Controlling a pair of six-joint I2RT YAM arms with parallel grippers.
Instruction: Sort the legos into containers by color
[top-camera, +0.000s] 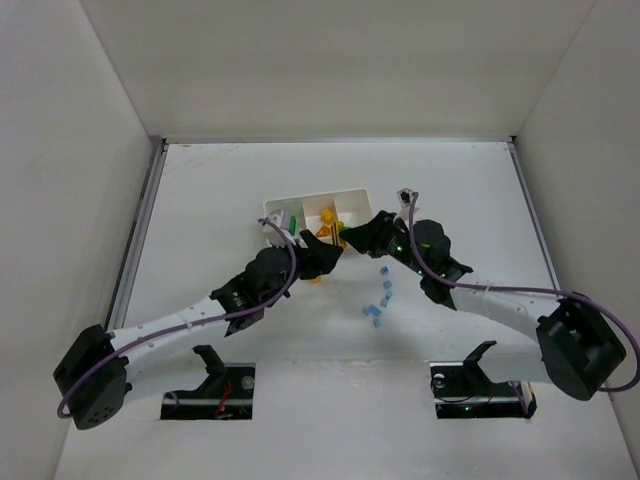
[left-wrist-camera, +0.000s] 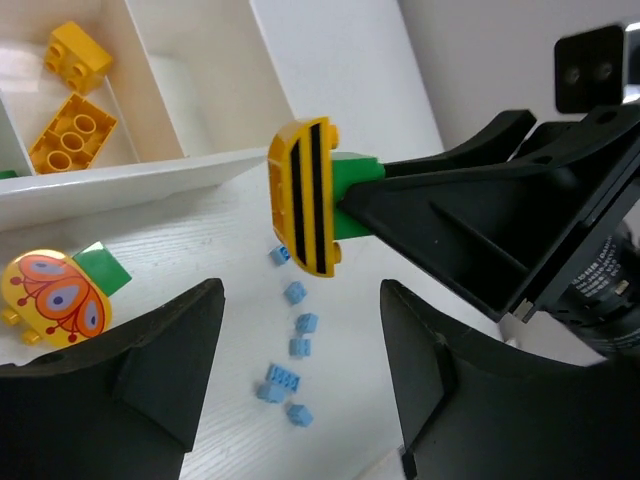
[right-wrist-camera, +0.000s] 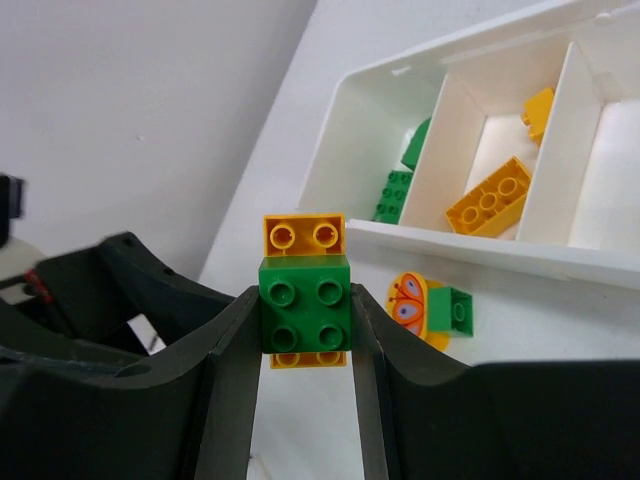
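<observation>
The right claw pinches a green brick with a striped yellow piece stuck on it, just in front of the white tray. The left claw is wide with nothing in it, close to that brick. Little blue bricks lie on the table near the claws, and the tray has green and yellow bricks inside.
</observation>
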